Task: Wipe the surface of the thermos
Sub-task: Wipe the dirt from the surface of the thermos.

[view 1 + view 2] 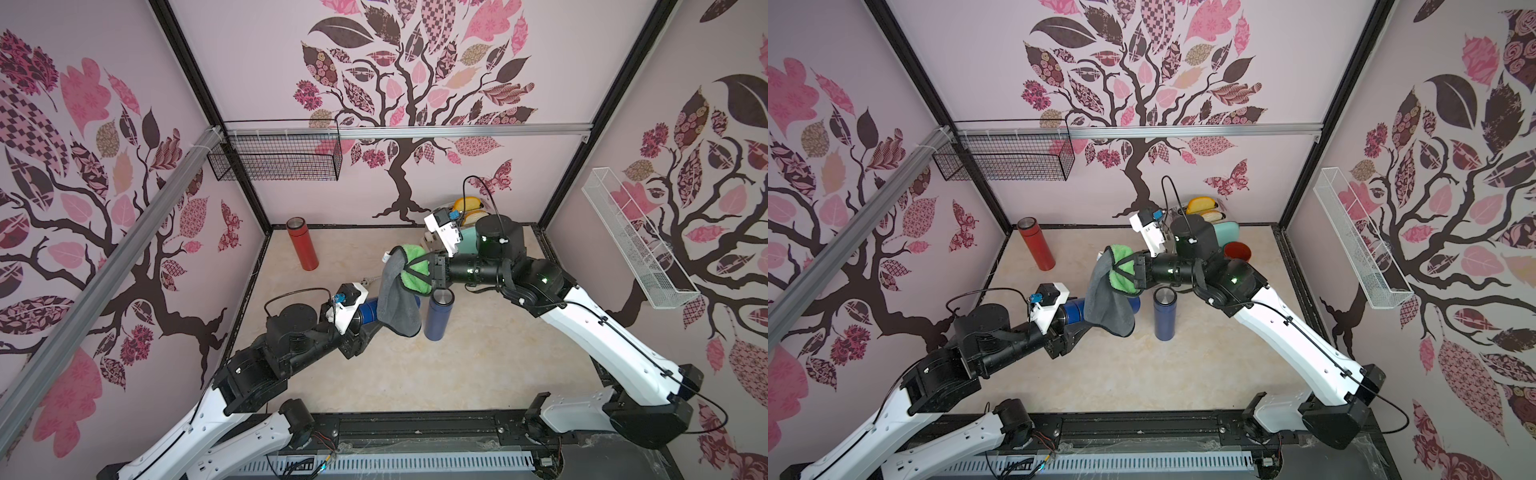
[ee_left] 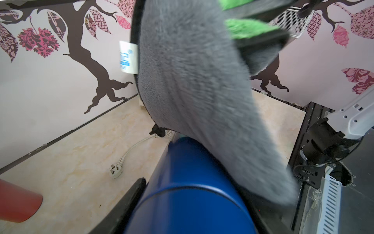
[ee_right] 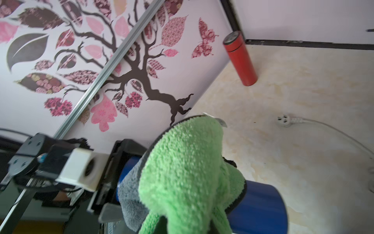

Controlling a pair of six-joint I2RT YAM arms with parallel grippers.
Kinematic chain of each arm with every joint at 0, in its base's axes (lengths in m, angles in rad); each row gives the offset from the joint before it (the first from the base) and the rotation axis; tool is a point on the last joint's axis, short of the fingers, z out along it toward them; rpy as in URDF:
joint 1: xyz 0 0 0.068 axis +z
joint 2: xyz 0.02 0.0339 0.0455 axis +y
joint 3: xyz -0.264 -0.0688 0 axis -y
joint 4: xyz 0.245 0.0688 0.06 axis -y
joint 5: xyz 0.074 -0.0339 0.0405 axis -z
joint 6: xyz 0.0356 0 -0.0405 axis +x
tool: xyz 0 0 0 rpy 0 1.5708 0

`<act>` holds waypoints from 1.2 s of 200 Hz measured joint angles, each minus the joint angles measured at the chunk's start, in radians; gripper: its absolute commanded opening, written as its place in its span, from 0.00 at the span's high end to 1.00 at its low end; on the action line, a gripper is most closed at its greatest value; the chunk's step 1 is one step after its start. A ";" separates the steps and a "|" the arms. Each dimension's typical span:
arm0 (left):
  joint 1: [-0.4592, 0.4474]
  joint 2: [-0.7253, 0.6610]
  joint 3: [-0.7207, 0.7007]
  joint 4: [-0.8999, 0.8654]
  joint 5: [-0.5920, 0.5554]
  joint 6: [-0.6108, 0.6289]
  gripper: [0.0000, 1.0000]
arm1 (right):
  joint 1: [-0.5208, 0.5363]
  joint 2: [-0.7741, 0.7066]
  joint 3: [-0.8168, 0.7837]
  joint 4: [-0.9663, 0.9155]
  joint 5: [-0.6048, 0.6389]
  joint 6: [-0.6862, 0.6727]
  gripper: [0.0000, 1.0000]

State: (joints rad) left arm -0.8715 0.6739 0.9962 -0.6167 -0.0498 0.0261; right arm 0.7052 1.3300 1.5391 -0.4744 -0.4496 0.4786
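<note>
The blue thermos (image 1: pixel 368 311) is held lying down, a little left of the middle in both top views. Its long axis runs about left to right across the frame. One end sits in the left gripper (image 2: pixel 194 190), whose fingers are narrow and clamp the body from both sides. The free end points to the right of the frame, toward the dark blue thermos (image 1: pixel 438 316) that stands upright near it but apart. The held thermos seems to be lifted off the table (image 1: pixel 457 374).

The right gripper (image 1: pixel 409 272) is closed tight on the cloth (image 1: pixel 395 303), green on one side and grey on the other. The grey part hangs over the middle of the thermos and touches it.

The lower part of the table, toward the arm bases, is bare. A white plug (image 2: pixel 116 171) with its cord lies behind the thermos. The red thermos (image 1: pixel 302 244) stands well apart in the table's upper left corner, close to the walls.

The thermos body is glossy deep blue, round, with a thin seam ring near the gripped end.
</note>
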 measured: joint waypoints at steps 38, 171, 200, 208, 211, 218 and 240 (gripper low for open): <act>-0.003 -0.015 0.000 -0.009 -0.020 -0.008 1.00 | -0.071 0.002 -0.064 -0.071 0.033 -0.011 1.00; -0.004 0.011 0.018 -0.006 -0.016 -0.034 1.00 | 0.168 0.037 0.161 -0.070 0.019 -0.034 1.00; -0.004 0.010 0.028 -0.007 -0.017 -0.038 1.00 | 0.080 0.002 0.045 -0.088 0.054 -0.039 1.00; -0.004 0.010 0.031 -0.007 -0.017 -0.039 1.00 | 0.061 -0.003 0.019 -0.098 0.073 -0.043 1.00; -0.004 0.010 0.032 -0.007 -0.017 -0.039 1.00 | 0.056 -0.003 0.012 -0.103 0.080 -0.045 1.00; -0.004 0.010 0.034 -0.007 -0.018 -0.041 1.00 | 0.051 -0.003 0.000 -0.115 0.093 -0.050 1.00; -0.004 0.012 0.038 -0.013 -0.023 -0.051 1.00 | 0.053 -0.004 -0.010 -0.139 0.106 -0.059 1.00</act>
State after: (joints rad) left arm -0.8753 0.6857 1.0340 -0.6292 -0.0723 -0.0250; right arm 0.7586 1.3262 1.5295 -0.6136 -0.3439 0.4198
